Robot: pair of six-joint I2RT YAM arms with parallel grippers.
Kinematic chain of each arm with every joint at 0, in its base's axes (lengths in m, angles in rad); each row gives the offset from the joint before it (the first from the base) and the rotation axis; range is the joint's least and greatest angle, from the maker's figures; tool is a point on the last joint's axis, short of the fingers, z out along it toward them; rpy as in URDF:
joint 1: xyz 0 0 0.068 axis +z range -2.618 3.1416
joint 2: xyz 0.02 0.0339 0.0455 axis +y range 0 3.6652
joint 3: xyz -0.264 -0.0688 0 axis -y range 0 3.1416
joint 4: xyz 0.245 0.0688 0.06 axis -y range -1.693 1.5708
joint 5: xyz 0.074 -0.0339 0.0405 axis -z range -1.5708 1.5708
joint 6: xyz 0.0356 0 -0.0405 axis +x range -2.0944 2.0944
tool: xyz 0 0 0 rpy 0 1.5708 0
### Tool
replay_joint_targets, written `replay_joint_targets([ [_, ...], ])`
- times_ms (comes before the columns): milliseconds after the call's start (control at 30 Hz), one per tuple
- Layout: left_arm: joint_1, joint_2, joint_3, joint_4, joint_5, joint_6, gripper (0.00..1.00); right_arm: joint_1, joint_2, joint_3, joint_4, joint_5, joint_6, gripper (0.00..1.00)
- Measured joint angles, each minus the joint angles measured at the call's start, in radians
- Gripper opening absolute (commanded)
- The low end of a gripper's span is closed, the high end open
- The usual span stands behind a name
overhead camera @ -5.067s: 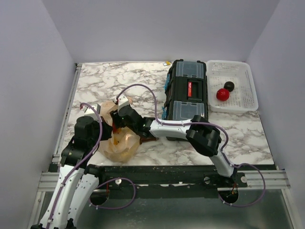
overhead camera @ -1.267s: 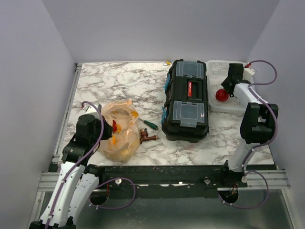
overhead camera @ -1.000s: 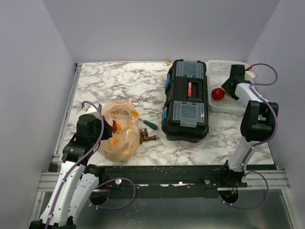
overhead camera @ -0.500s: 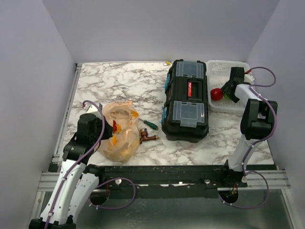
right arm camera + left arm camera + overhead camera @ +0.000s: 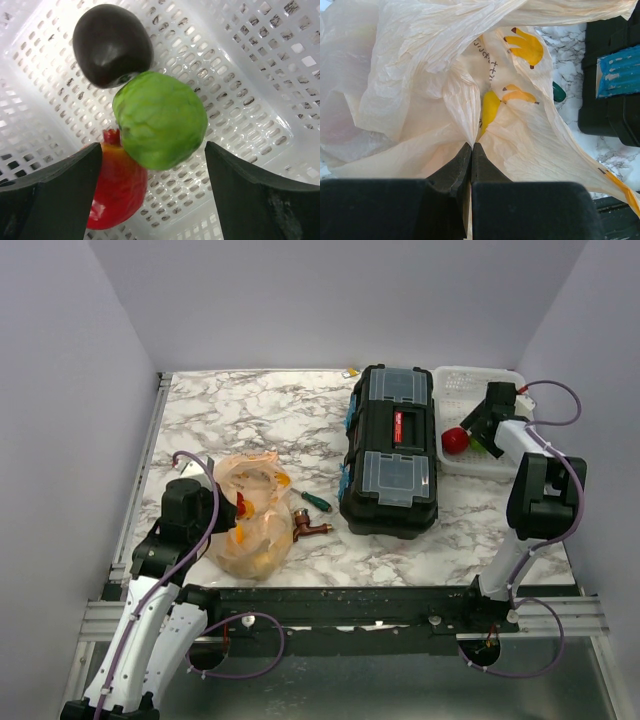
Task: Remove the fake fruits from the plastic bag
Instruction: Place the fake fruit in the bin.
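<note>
The peach-orange plastic bag (image 5: 255,518) lies at the near left of the table. My left gripper (image 5: 230,508) is shut on a fold of the bag (image 5: 420,75), with yellow bananas printed on it. My right gripper (image 5: 478,430) hangs open over the white basket (image 5: 520,440). In the right wrist view a green ball (image 5: 160,120) lies between its open fingers (image 5: 55,195), touching neither. A dark ball (image 5: 112,44) and a red fruit (image 5: 117,187) lie beside it in the basket (image 5: 240,65). The red fruit (image 5: 455,440) also shows from above.
A black toolbox (image 5: 392,450) stands between the bag and the basket; its corner shows in the left wrist view (image 5: 615,85). A brown tap (image 5: 308,528) and a green-handled screwdriver (image 5: 316,501) lie just right of the bag. Walls enclose the table.
My right arm went from the bag to the basket. In the last second it shifted a little nearer, and the red fruit rolled left. The left gripper kept its hold on the bag.
</note>
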Motion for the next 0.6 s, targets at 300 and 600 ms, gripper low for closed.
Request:
replay_joint_targets([
  [300,0.000,-0.023,0.000,0.000,0.000,0.000,0.00,0.005,-0.101,-0.001,-0.030,-0.026,-0.011,0.85],
  [600,0.000,-0.016,0.000,-0.001,0.000,0.000,0.00,0.114,-0.393,-0.024,0.011,-0.101,-0.069,0.84],
])
